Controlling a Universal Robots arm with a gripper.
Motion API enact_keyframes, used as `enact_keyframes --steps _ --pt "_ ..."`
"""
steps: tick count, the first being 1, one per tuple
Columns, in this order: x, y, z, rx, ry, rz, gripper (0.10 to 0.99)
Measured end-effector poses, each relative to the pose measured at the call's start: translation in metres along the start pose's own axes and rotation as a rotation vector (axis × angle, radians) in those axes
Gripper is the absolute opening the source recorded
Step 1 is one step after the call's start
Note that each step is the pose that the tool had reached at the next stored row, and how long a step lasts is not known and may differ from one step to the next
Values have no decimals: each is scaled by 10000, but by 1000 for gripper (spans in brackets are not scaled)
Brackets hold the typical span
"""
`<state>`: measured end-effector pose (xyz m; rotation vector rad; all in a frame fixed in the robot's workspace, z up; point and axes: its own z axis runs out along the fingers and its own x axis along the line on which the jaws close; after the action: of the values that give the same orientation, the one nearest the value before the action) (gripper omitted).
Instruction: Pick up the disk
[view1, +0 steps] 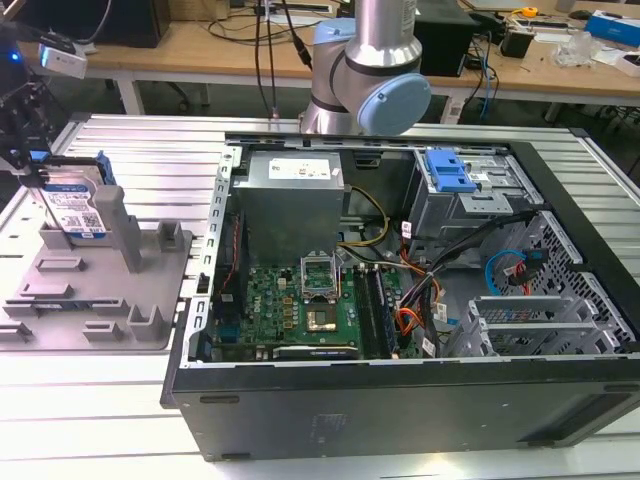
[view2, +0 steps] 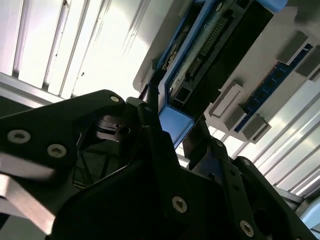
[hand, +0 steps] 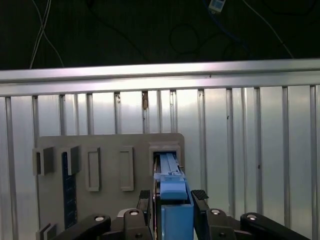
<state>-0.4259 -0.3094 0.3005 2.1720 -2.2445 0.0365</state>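
White-and-blue label (view1: 78, 214) on the disk (view1: 62, 184), no text legible

In the exterior view the claw (view1: 30, 165) is cut by the picture's edge, and the fixture (view1: 100, 300) hides the lower edge of the disk (view1: 72, 208).

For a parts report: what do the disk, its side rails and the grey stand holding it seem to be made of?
The disk: likely metal, silver-grey casing, with a white-and-blue printed label. Its side rails: probably plastic, even matt blue, moulded shape. The grey stand: seemingly moulded plastic, dull uniform grey without shine; painted metal cannot be excluded.
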Motion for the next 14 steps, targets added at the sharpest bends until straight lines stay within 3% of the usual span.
enact_keyframes --steps 11,13,14 --pt "2 -32 7 0 -1 7 451" --pt "2 -32 8 0 -1 7 369" --pt "2 -32 8 0 0 8 369"
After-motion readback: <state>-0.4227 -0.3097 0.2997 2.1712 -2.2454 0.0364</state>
